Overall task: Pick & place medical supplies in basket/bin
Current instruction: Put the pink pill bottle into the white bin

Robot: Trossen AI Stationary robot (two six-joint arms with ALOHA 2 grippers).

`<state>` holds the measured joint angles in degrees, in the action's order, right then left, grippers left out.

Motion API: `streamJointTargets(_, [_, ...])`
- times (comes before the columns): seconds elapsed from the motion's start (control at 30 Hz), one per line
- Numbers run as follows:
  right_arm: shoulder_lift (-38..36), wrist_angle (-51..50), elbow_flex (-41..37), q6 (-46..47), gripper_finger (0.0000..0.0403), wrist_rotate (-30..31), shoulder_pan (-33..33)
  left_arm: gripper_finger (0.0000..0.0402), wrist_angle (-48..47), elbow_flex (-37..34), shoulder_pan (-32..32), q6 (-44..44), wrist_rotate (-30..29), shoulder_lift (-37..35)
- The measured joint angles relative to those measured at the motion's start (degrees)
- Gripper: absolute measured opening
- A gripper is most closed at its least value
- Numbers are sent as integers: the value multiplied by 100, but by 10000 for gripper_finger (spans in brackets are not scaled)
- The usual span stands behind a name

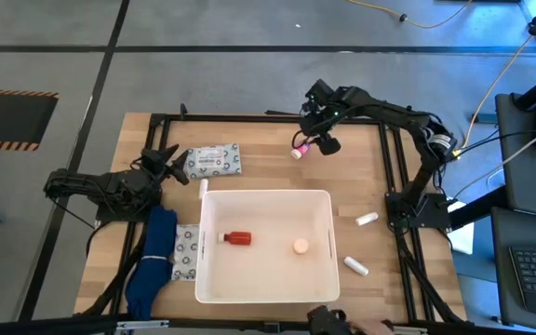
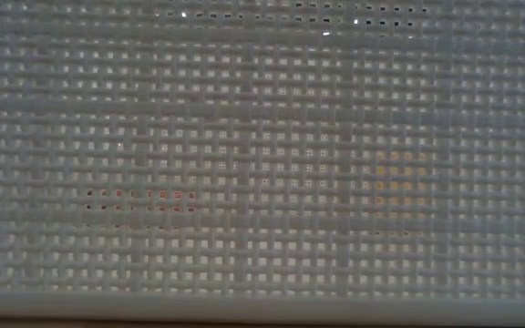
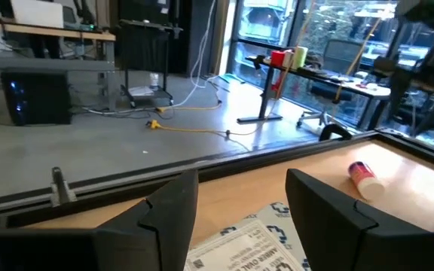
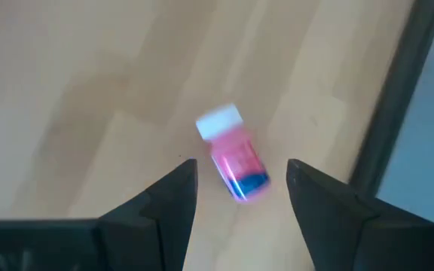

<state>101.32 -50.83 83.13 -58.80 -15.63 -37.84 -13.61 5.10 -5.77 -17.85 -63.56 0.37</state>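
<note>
The pink vial (image 4: pixel 232 162) lies on its side on the bare tabletop (image 1: pixel 268 163) near the far edge, well apart from the bin (image 1: pixel 264 296). The right gripper (image 4: pixel 241 184) hangs right over it, jaws part open with the vial between the fingertips, which do not seem to touch it yet; nothing is held. In the high view the same vial (image 1: pixel 299 151) shows just beside the gripper (image 1: pixel 319 140).

The bin sits mid-tabletop and already holds the red bottle (image 1: pixel 238 238) and the orange vial (image 1: pixel 300 246). Two white tubes (image 1: pixel 368 220) (image 1: pixel 356 266) lie on the tabletop beside the bin on the right arm's side. A packet (image 1: pixel 214 160) lies beyond the bin's far left corner, a second packet (image 1: pixel 186 252) touches its left wall, and a blue cloth (image 1: pixel 152 261) lies next to that.

The left gripper (image 1: pixel 161 160) waits part open and empty, its fingers (image 3: pixel 173 214) just short of the far packet (image 3: pixel 251 245).

The step in hand looks like the grasp of the pink vial. Next the right gripper should settle lower, close across the vial's body, then lift and carry it to the bin.
</note>
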Motion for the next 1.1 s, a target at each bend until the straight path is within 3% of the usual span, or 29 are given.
streamJointTargets(0.27, [-52, 323, 2, 1072, 206, -14, 430, 198, 2, 0, 1, 64, -1, 1])
streamJointTargets(0.47, [-48, -426, -16, 1554, 206, 31, 512, 198, 0, 0, 1, 64, 2, 0])
streamJointTargets(0.57, [-50, -332, -177, 1701, 215, -161, 542, 199, -4, 0, 1, 114, 1, 1])
streamJointTargets(0.87, [-48, 598, -1013, 1990, 332, -181, 681, 198, -9, 0, 1, 283, -23, 0])
streamJointTargets(1.1, [-48, 1877, -1744, 2115, 396, 1074, 1048, 198, -13, 0, 0, 347, -116, -1])
